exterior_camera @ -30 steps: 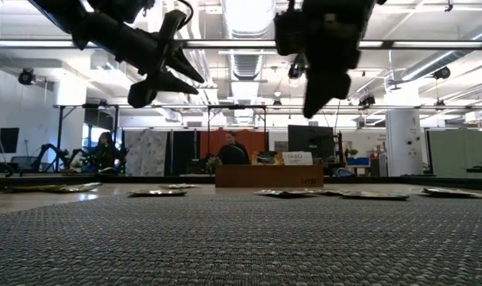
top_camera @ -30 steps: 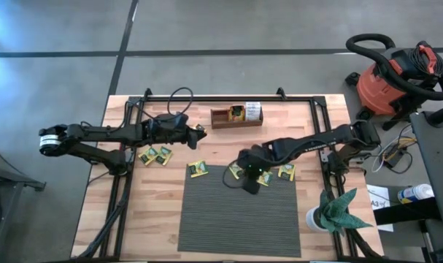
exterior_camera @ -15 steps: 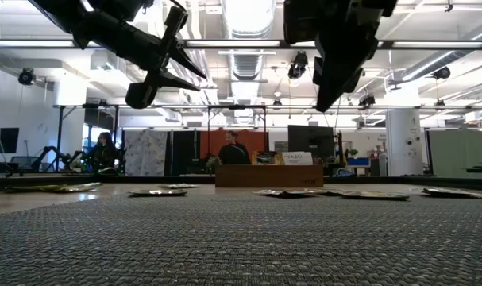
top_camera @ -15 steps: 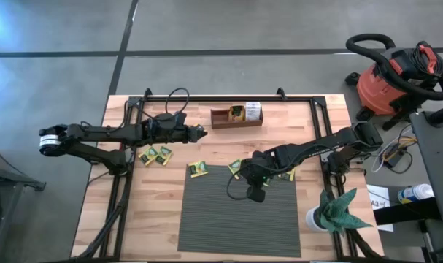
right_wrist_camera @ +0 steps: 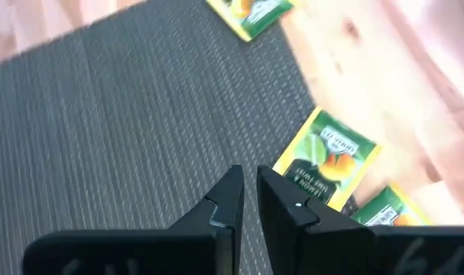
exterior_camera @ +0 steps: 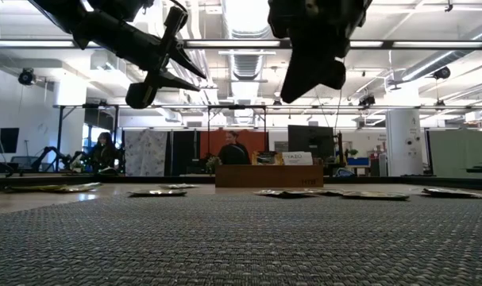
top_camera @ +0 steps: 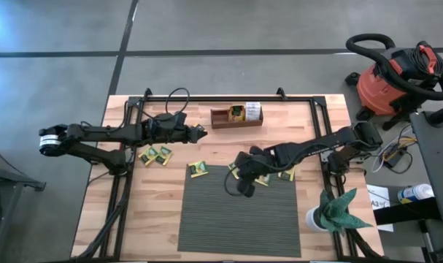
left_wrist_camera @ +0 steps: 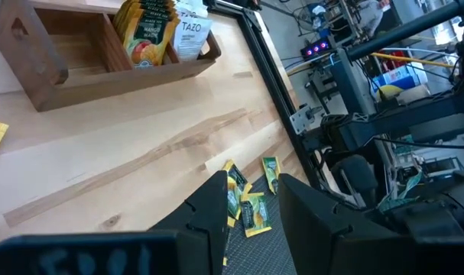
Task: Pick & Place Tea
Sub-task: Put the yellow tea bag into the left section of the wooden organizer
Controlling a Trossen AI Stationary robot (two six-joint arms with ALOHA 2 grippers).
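Near the high view's centre, the right gripper (top_camera: 244,188) hangs nearly clenched, empty, over the mat (top_camera: 239,223); sachets (right_wrist_camera: 327,169) lie beside. At centre-left, the left gripper (top_camera: 203,133) is parted, empty. The tray (left_wrist_camera: 86,72) holds a "TAZO" packet (left_wrist_camera: 192,34).

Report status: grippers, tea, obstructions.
Left gripper open, empty, hovering beside wooden tray. Right gripper nearly shut, empty, above mat edge near loose sachets. Nothing in the way.
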